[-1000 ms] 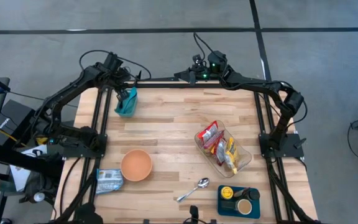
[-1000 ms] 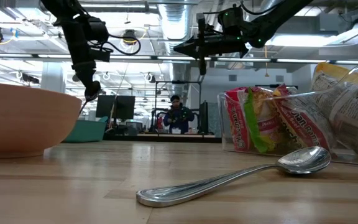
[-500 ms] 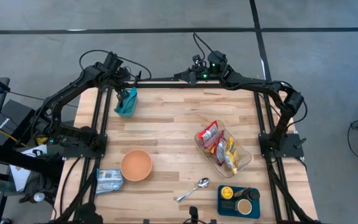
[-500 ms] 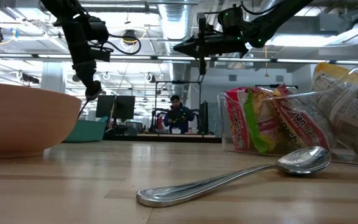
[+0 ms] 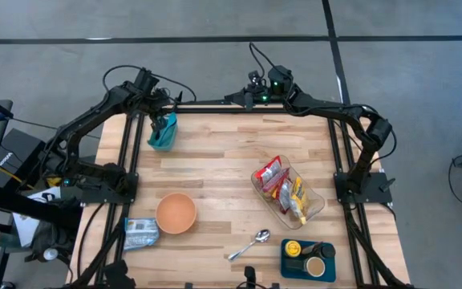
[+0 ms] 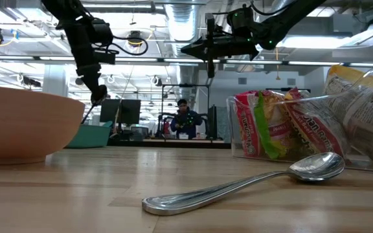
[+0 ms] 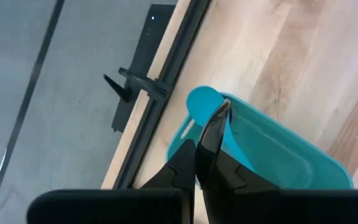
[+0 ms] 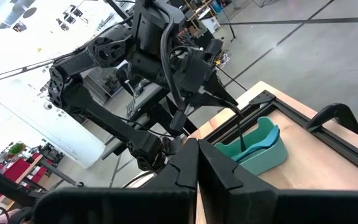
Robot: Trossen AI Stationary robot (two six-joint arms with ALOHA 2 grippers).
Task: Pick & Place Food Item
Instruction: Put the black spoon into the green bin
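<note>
Several food packets lie in a clear tub [image 5: 289,193] on the table's right half. Another packet [image 5: 141,233] lies flat at the near left, beside an orange bowl [image 5: 176,213]. A teal container [image 5: 165,133] stands at the far left corner. My left gripper [image 5: 161,122] [image 7: 220,112] hangs over it, shut, slanting down, its thin tips above a blue utensil in the container. My right gripper [image 5: 231,98] [image 6: 184,49] is shut and level above the far edge, pointing toward the left arm, with nothing in it. A thin dark utensil held in my left gripper's shut fingertips [image 8: 241,144] reaches down to the teal container, near the blue utensil. I cannot tell whether it touches the container. The container stands flat on the table.
A spoon [image 5: 249,245] lies near the front edge, with a blue tray [image 5: 307,258] of small items to its right. Black frame rails [image 5: 239,104] run along the far and side edges. Bare wood [image 5: 215,160] lies in the table's middle. A person shows far behind in the room.
</note>
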